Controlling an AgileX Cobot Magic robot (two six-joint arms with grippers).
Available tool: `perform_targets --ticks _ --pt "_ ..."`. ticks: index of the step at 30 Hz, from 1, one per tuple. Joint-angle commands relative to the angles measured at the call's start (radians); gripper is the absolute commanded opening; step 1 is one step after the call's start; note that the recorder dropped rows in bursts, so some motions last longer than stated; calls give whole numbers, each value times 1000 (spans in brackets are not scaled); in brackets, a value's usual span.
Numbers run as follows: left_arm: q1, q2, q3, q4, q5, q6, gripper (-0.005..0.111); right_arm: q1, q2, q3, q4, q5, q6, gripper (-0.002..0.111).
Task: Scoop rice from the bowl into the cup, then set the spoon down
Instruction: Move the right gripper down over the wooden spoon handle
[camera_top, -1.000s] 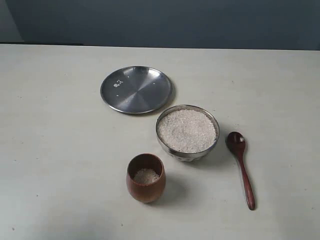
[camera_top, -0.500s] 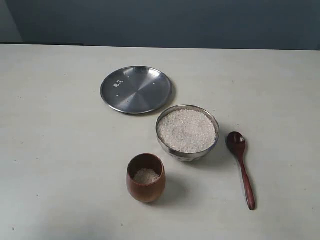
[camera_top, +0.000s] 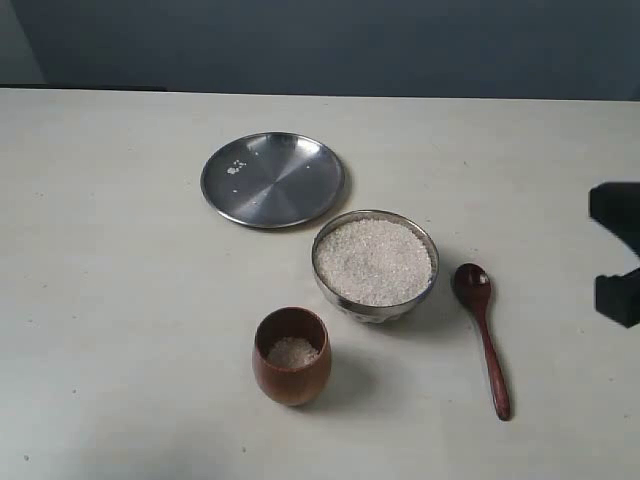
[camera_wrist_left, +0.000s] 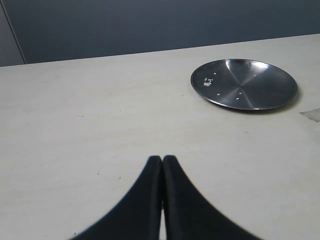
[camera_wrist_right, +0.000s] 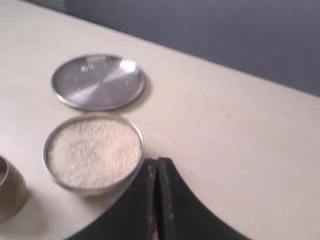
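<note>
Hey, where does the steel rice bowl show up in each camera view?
Exterior view: bowl right of centre, in front of the plate, spoon on its right.
Left wrist view: not in it.
Right wrist view: bowl beside the right gripper, nearer than the plate.
Shared landmark: the plate, in all three.

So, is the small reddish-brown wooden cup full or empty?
Partly filled: white rice grains cover the bottom of the wooden cup, well below its rim.

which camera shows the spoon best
The exterior view: the spoon lies whole, head to handle tip, right of the bowl. Neither wrist view shows it whole: the left sees the plate, the right the bowl, plate and just a red sliver of the spoon.
</note>
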Motion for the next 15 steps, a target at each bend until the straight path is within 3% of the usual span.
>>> perform_targets --ticks 1,15 --pt "3 -5 3 0 -11 -1 0 17 115 -5 43 47 -11 0" --pt "3 -5 3 0 -11 -1 0 17 556 -5 193 55 -11 0"
